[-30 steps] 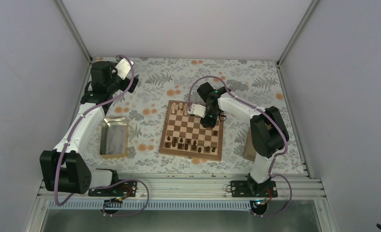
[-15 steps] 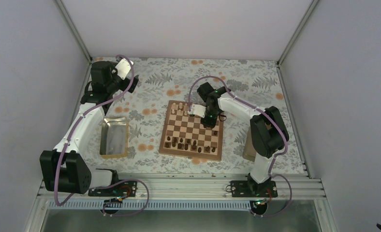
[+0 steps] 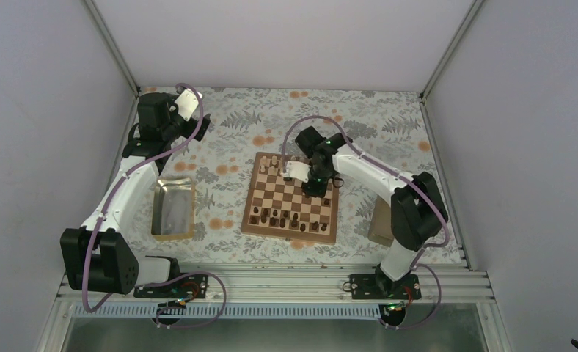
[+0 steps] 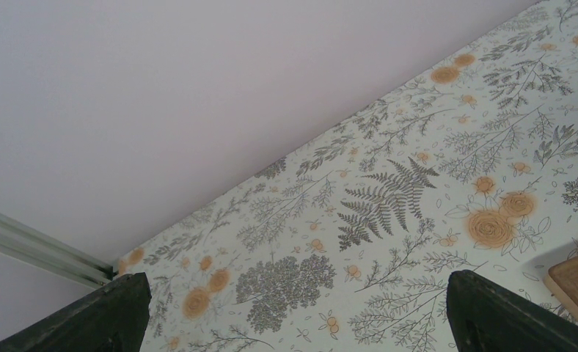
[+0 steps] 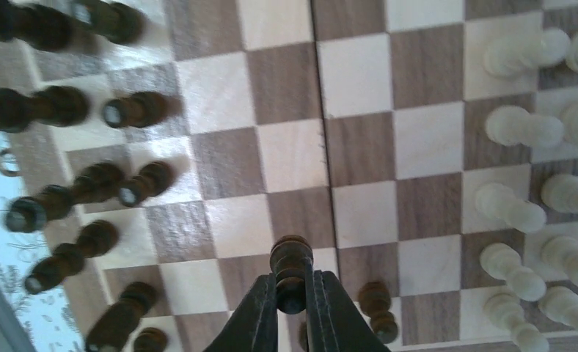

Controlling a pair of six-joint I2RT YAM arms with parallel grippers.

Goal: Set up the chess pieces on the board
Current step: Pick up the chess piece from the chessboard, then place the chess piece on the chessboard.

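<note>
- The right end effector [image 5: 292,295] is clamped on a dark chess piece [image 5: 291,258], gripped by its head end, over the board's [image 5: 425,139] middle squares.
- Judged best: carry it toward the dark set [image 5: 59,106], lower it centred on its square, clear of neighbours, then release.
- The left end effector [image 4: 304,312] hangs spread apart over the floral desk [image 4: 389,198], holding nothing.

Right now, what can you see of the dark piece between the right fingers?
The dark piece is small turned wood, dark brown and glossy, with a rounded head over a collar. The right fingers pinch it from both sides by the head end, and its base pokes past their tips. It is over the board near the centre seam; its base is lifted clear of the squares.
</note>
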